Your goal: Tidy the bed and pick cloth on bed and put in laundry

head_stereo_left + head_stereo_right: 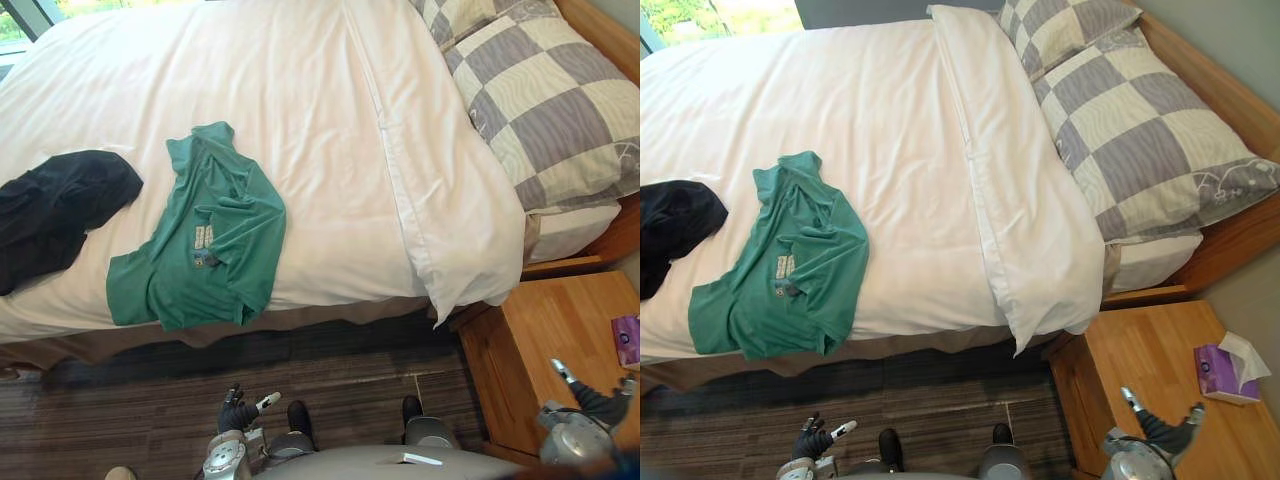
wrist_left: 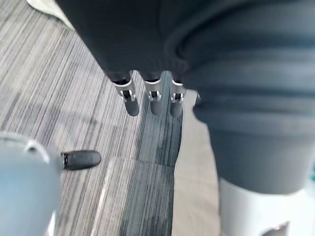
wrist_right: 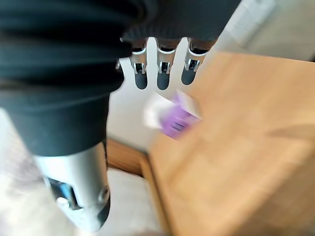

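We see a green shirt (image 1: 205,235) at the bed's (image 1: 300,110) near edge, a black garment (image 1: 55,205) by its left edge (the two apart); the left hand (image 1: 238,411) and right hand (image 1: 603,402) hang loose-fingered, empty.

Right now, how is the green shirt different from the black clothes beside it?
The green short-sleeved T-shirt is bright with a small pale print; the crumpled black fabric garment is dark and plain. The T-shirt lies stretched out, its whole shape showing; the black garment is bunched and cut off by the view's edge. The T-shirt lies nearer the checked pillows than the black garment. Both rest wrinkled on the white duvet, not touching.
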Tool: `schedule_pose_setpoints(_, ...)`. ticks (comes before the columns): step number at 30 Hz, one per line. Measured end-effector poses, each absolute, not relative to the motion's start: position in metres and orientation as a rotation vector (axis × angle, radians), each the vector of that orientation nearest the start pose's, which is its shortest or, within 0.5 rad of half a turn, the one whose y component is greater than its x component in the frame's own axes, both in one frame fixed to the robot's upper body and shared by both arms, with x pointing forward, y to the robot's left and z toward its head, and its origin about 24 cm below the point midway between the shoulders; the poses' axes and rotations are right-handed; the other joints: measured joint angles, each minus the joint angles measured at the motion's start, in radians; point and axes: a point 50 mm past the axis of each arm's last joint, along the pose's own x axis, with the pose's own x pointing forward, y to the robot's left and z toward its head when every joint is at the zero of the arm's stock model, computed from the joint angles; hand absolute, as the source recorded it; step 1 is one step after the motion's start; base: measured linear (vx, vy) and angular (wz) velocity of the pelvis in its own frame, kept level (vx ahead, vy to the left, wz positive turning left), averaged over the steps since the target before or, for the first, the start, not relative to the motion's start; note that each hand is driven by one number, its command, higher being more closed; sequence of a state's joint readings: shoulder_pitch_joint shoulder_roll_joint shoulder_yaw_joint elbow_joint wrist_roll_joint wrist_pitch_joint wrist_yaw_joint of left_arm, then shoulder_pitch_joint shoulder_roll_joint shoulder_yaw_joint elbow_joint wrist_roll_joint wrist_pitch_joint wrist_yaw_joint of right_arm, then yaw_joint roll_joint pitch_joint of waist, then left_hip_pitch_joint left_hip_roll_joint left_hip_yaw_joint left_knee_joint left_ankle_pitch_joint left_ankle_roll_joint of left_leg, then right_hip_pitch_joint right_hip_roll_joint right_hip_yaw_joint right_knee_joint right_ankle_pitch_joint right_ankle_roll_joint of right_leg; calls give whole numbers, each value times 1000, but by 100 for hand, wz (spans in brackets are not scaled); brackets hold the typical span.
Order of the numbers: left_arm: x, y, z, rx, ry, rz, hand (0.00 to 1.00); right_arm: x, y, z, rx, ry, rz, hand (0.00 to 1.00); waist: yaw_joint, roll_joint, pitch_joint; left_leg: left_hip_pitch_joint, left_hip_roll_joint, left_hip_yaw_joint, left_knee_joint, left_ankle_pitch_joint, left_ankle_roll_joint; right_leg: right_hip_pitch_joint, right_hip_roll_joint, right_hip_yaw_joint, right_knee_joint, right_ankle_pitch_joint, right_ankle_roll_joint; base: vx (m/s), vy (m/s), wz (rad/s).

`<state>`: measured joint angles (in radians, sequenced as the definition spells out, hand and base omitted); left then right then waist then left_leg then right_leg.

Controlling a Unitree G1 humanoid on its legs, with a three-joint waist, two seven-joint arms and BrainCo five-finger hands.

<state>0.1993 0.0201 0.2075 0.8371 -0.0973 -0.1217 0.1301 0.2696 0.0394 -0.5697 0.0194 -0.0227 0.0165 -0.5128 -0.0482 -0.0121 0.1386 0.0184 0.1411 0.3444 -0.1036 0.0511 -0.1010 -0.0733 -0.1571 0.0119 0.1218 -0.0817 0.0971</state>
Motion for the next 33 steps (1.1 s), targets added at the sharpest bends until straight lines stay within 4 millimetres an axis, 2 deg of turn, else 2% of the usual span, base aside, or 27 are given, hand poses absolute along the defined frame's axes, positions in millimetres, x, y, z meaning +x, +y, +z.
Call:
schedule_pose_setpoints(2, 94, 203, -145, -85, 901, 436, 0, 135, -305, 10, -109, 180, -1151, 100, 0, -7, -1, 0, 2, 6, 0, -5, -2, -3, 1, 0, 0, -1, 0, 76, -10, -5)
schedule_pose_setpoints(4, 95, 203, -145, -83, 899, 434, 0, 149, -305, 21, -58, 100, -1138, 100, 2, -12, 2, -3, 1, 8, 0, -4, -6, -7, 0, 0, 1, -1, 0, 65, -4, -4)
schedule_pose_setpoints(6, 98, 206, -144, -71, 891, 427, 0, 178, -302, 41, 86, -44, -1057, 100, 8, -20, 17, -14, 1, 9, 4, -2, -5, -24, 0, 0, 14, -1, 0, 41, -1, -1)
schedule_pose_setpoints(7, 101, 207, -143, -69, 886, 426, 0, 185, -301, 47, 115, -83, -1036, 100, 10, -20, 19, -22, 0, 7, 6, -1, -4, -34, 0, 0, 19, -2, 0, 28, -2, 8)
schedule_pose_setpoints(8, 106, 208, -142, -64, 873, 421, 0, 201, -300, 62, 190, -166, -982, 100, 14, -20, 33, -34, -3, 3, 6, 5, 0, -47, -2, -1, 27, -2, 0, 17, 0, 9)
schedule_pose_setpoints(11, 118, 214, -138, -24, 849, 391, 0, 236, -295, 101, 379, -369, -848, 100, 38, -14, 89, -44, -6, -2, 7, 11, 3, -60, -4, 0, 40, -6, 0, -3, 0, 6)
schedule_pose_setpoints(12, 120, 215, -137, -21, 843, 391, 0, 243, -294, 107, 421, -398, -822, 100, 40, -13, 96, -49, -7, -7, 7, 12, 3, -63, -4, -1, 43, -10, -1, -17, -15, 26)
schedule_pose_setpoints(13, 124, 218, -135, -25, 831, 394, 0, 260, -290, 123, 496, -459, -763, 100, 41, -8, 107, -74, -11, -26, 13, 19, 7, -92, -6, -5, 67, -23, 0, 4, -25, 28)
schedule_pose_setpoints(15, 130, 219, -133, -39, 815, 402, 0, 276, -286, 144, 573, -520, -699, 100, 44, -3, 134, -95, -12, -30, 24, 26, 10, -117, -8, -4, 85, -25, 0, 6, -25, 17)
schedule_pose_setpoints(16, 137, 219, -131, -52, 797, 404, 0, 291, -283, 167, 644, -586, -635, 100, 53, 10, 170, -115, -14, -39, 39, 27, 11, -130, -11, -7, 98, -25, 0, -24, -20, 13)
schedule_pose_setpoints(17, 139, 219, -130, -58, 790, 404, 0, 297, -282, 180, 675, -619, -603, 100, 55, 18, 189, -121, -15, -47, 42, 29, 13, -132, -14, -13, 101, -26, 0, -31, -17, 21)
schedule_pose_setpoints(23, 149, 219, -126, -100, 759, 409, 0, 323, -283, 248, 786, -765, -467, 100, 70, 57, 241, -228, -25, -88, 58, 49, 21, -240, -29, -35, 171, -39, -2, -25, -11, 24)
schedule_pose_setpoints(26, 167, 216, -118, -128, 697, 399, 0, 323, -281, 277, 803, -839, -413, 100, 70, 70, 270, -321, -37, -131, 120, 48, 21, -317, -57, -67, 260, -74, -4, -34, -33, 49)
schedule_pose_setpoints(28, 182, 217, -109, -133, 643, 391, 0, 321, -281, 287, 813, -872, -395, 100, 75, 72, 289, -395, -36, -149, 189, 28, 21, -373, -73, -80, 321, -96, -5, -59, -41, 45)
schedule_pose_setpoints(30, 202, 214, -94, -167, 556, 378, 0, 315, -283, 298, 811, -917, -381, 100, 93, 75, 320, -515, -31, -174, 327, -22, 24, -456, -88, -86, 413, -135, -12, -82, -43, 34)
schedule_pose_setpoints(33, 218, 208, -80, -204, 472, 346, 0, 311, -283, 304, 839, -948, -361, 100, 96, 87, 346, -689, -13, -198, 540, -108, 34, -573, -98, -87, 537, -185, -12, -120, -5, 21)
